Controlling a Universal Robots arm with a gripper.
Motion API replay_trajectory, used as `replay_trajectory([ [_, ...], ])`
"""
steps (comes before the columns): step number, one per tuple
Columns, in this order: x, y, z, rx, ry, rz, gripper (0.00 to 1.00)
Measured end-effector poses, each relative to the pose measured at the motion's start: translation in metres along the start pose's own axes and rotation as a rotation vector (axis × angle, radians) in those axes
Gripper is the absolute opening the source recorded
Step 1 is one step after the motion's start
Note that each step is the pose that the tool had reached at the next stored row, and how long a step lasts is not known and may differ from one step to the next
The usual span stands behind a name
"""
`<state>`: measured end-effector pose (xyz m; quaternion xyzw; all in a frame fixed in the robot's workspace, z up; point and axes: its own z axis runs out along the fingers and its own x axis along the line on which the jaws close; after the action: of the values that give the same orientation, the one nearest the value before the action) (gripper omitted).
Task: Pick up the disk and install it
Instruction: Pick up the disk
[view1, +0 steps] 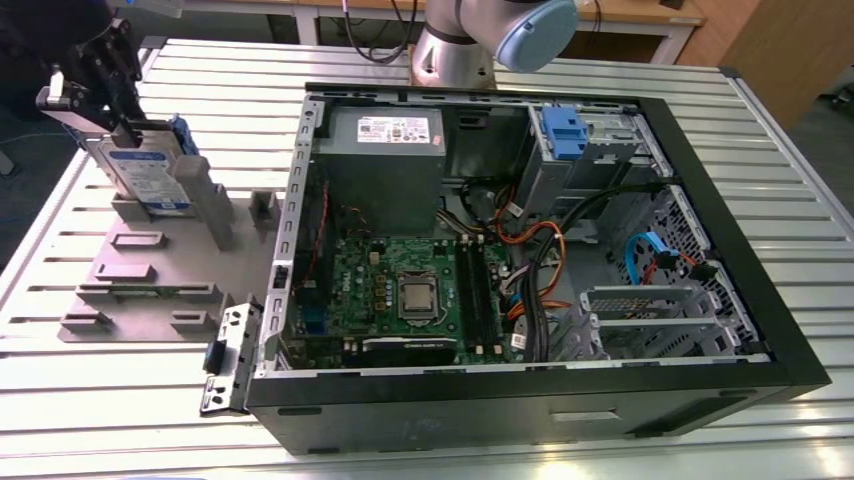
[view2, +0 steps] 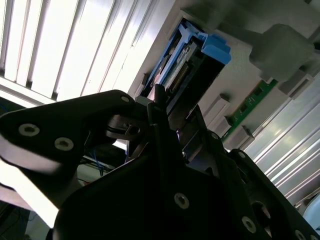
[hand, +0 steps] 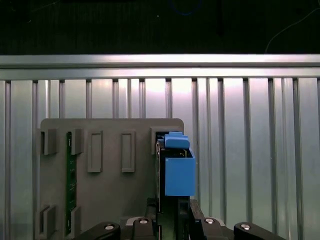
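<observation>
One silver disk (view1: 142, 176), blue-framed, white-blue label, upright.

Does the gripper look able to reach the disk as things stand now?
Probably yes: the gripper sits right at the top edge of the upright disk, and nothing stands between them.

You had the exterior view set high and well back, looking steeply down over the slatted surface (view1: 747, 110) and the open computer case (view1: 798, 362). Your first wrist view faced straight down on the grey holder plate (hand: 110, 195) from near, while the second wrist view peered slantwise past the pincer (view2: 170, 112) from very close. All three views shared that plate and the blue-framed disk (view1: 144, 178).
</observation>
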<state>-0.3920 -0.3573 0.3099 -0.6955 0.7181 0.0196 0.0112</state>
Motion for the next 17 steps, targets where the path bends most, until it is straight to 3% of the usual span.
replay_trajectory([
  [17, -0.0003, 0.0001, -0.0079, -0.0001, 0.0, 0.0, 0.35],
])
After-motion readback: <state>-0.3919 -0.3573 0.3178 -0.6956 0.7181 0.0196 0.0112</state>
